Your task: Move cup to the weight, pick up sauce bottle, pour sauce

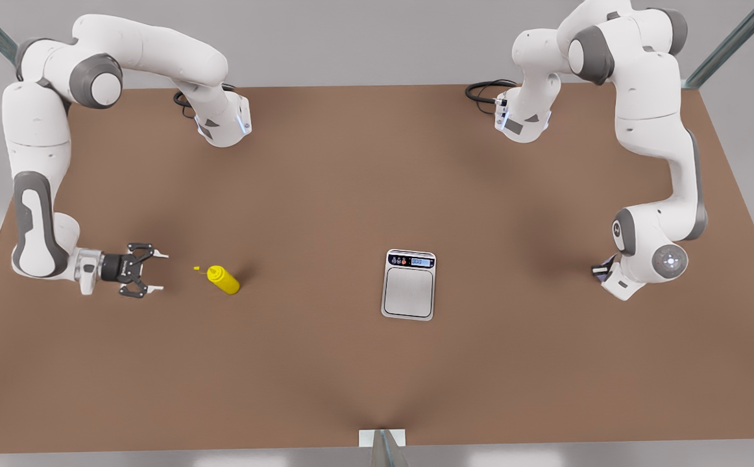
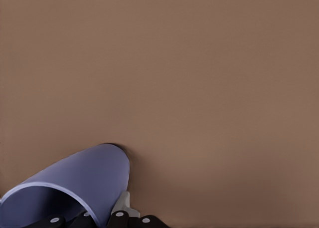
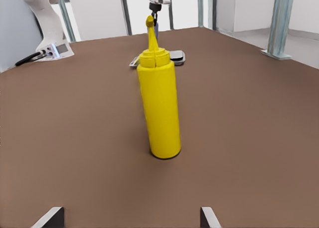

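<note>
A bright yellow plastic squeeze bottle [image 3: 159, 108] with a thin pointed nozzle stands upright on the brown table [image 3: 249, 113], straight ahead of the right hand [image 3: 127, 217], whose two pale fingertips [image 3: 50, 217] sit wide apart with the bottle well clear of them. Beyond the bottle, partly hidden behind it, lies the flat silver-grey kitchen scale [image 3: 175, 56]. Near the table's far edge stand a white robot arm base [image 3: 47, 36] with a black cable and grey metal frame posts [image 3: 279, 21].
</note>
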{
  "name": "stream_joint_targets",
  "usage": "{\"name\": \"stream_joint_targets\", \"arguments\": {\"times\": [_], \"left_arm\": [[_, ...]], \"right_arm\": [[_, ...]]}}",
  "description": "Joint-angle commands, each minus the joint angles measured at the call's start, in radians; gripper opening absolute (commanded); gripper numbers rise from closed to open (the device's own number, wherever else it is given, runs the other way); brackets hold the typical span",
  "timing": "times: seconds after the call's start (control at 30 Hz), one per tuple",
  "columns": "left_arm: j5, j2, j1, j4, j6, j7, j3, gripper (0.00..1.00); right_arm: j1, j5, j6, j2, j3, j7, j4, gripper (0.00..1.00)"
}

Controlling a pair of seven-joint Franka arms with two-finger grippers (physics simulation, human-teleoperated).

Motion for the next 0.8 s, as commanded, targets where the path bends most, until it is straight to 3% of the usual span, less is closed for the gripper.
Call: {"name": "stream_joint_targets", "arguments": {"times": [0.0,0.23,0.43,0.77], "left_arm": [[-0.081,0.000,-0.001,0.000,0.002,0.006,0.000,0.21],[-0.093,-0.014,-0.015,0.003,0.065,0.009,-0.026,0.21],[-0.129,-0.038,-0.026,0.021,0.054,-0.003,-0.074,0.21],[-0.130,-0.072,-0.193,0.026,0.043,-0.164,-0.100,0.21]], "right_arm": [[0.006,0.000,0.000,0.006,0.002,-0.002,0.000,1.00],[0.163,0.054,0.008,0.081,0.005,-0.062,0.020,1.00],[0.170,0.054,0.012,0.106,0.006,-0.066,0.045,1.00],[0.209,0.078,0.005,0.126,0.029,-0.065,0.065,1.00]]}}
